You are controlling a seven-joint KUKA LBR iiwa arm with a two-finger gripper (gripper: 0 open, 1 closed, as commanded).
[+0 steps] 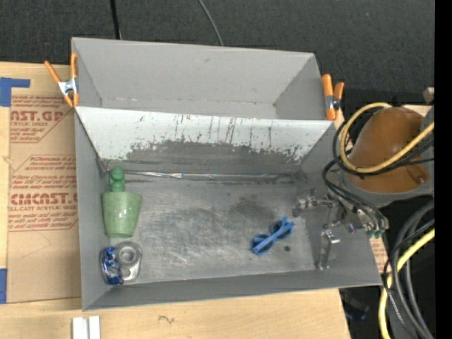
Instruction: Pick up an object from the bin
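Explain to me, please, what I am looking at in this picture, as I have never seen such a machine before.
One camera looks down into a grey metal bin. A robot arm reaches in from the right; the orange cover and cables belong to it. Its gripper hangs by the bin's right wall, with nothing seen held. Three things lie apart on the floor: a green bottle at the left, a crushed can nearer the camera, and a small blue plastic piece just left of the gripper.

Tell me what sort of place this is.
Probably a robotics lab's grasping test cell. A scratched grey metal bin holds only a few odd test items: a green plastic bottle, a crushed blue-and-silver can and a small blue plastic clip-like piece. A cabled robot claw hangs at the bin's right side.
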